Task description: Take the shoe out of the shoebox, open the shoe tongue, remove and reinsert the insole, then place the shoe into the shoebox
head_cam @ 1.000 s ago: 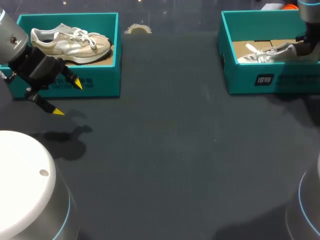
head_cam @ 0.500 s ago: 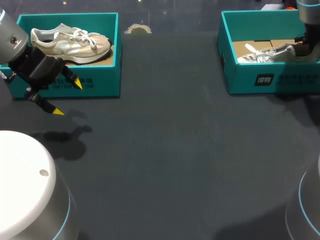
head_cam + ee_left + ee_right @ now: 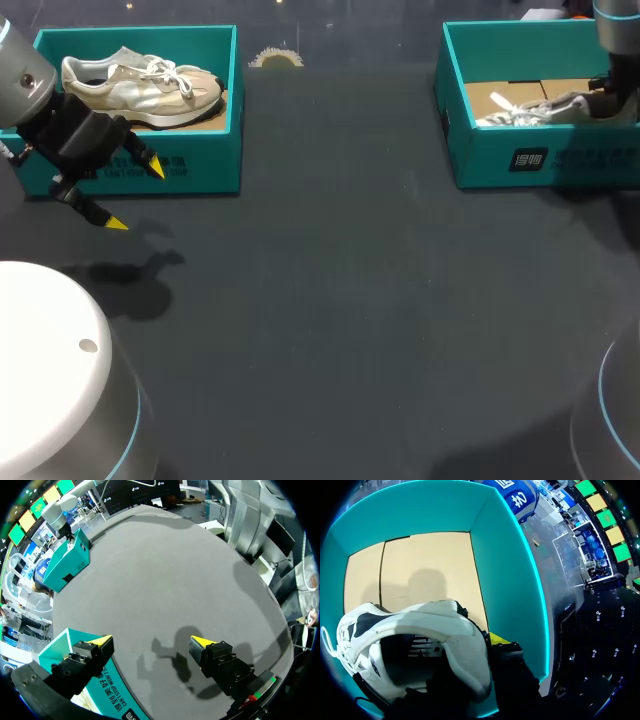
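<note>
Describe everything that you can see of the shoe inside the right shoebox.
The white shoe is a sneaker with white laces, dark side marks and a padded heel collar; it looks like leather or synthetic. It sits in the teal shoebox, over its cardboard floor, with the toe toward the table's middle. The right gripper appears to clamp its heel wall: one yellow tip shows outside, the other finger is hidden inside the shoe.

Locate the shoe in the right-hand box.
Head view, far right: the shoe is inside the right teal shoebox, its heel gripped by the right gripper.
</note>
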Action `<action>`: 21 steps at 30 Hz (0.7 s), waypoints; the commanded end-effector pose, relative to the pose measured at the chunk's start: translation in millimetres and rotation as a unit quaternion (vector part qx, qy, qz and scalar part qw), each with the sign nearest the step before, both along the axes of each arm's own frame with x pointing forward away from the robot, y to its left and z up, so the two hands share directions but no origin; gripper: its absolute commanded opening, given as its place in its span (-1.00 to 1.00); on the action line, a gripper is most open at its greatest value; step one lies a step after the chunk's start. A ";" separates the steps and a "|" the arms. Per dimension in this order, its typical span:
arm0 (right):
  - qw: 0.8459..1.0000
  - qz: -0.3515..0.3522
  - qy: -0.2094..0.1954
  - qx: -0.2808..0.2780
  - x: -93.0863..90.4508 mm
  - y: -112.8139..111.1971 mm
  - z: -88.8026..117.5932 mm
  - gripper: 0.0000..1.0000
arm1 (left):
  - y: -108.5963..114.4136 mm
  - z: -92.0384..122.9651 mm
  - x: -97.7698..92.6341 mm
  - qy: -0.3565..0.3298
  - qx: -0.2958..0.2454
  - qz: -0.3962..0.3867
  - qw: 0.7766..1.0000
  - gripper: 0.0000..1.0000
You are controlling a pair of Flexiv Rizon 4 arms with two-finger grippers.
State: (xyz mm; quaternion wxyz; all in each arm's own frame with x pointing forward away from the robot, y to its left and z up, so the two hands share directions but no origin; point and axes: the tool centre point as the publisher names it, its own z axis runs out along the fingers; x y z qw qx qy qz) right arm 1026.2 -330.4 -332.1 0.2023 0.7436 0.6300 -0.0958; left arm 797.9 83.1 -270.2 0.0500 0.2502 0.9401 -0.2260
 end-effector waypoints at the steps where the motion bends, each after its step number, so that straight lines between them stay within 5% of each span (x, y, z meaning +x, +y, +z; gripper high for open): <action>1: 1.000 -0.004 0.003 0.006 7.4 -0.9 -5.5 -1.00 | 0.4 0.0 -0.8 -0.001 0.001 0.000 1.000 1.00; 21: 0.999 -0.008 0.017 0.035 8.6 -3.1 -28.6 -1.00 | 0.4 0.0 -0.8 -0.001 0.001 0.000 1.000 1.00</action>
